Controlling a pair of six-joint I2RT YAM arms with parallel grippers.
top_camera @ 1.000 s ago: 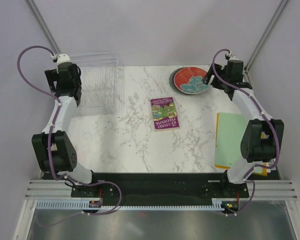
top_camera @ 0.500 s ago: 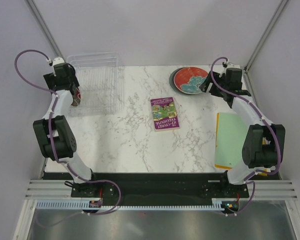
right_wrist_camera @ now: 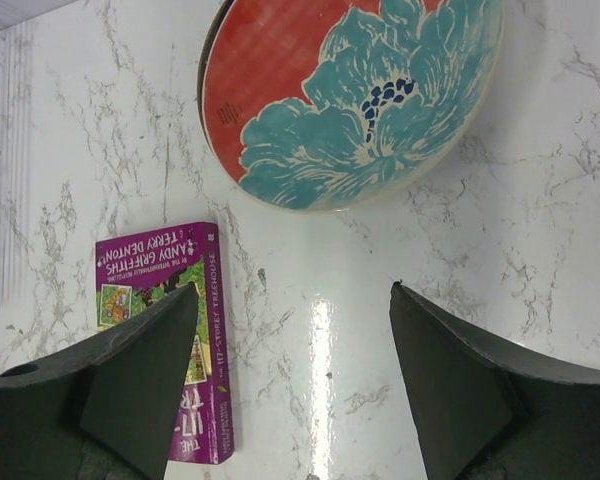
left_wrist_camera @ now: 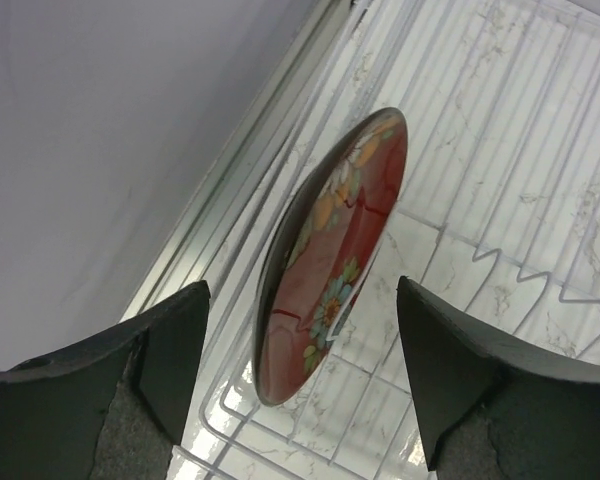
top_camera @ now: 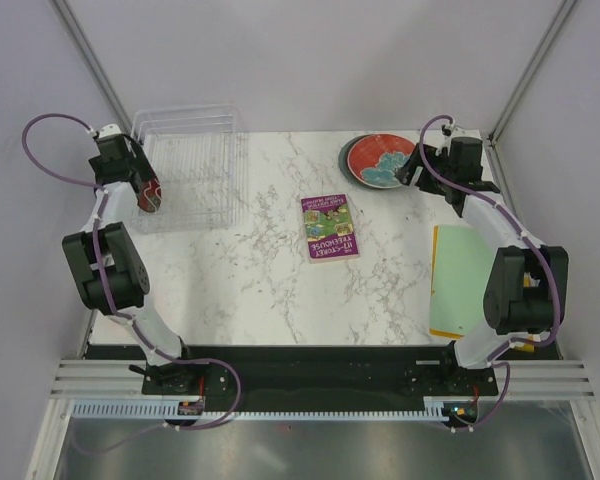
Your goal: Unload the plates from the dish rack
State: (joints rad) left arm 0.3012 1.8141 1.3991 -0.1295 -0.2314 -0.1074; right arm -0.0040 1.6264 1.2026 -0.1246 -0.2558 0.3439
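Observation:
A red plate with a floral centre (left_wrist_camera: 330, 260) stands on edge at the left end of the clear dish rack (top_camera: 195, 160). My left gripper (top_camera: 140, 185) hangs over it. In the left wrist view the plate sits between my fingers with a gap on each side, and the left gripper (left_wrist_camera: 300, 300) is open. At the back right a red plate with a teal flower (top_camera: 380, 160) lies flat on the table on top of a darker plate. My right gripper (top_camera: 415, 172) hovers just beside that stack, open and holding nothing (right_wrist_camera: 295, 300).
A purple book (top_camera: 330, 227) lies in the middle of the marble table, also seen in the right wrist view (right_wrist_camera: 165, 330). A green folder (top_camera: 460, 280) lies at the right edge. The left wall stands close to the rack (left_wrist_camera: 500, 200).
My left arm has moved down at the rack's left end, astride the standing plate, and its jaws have narrowed a little. The right gripper shifted slightly beside the plate stack.

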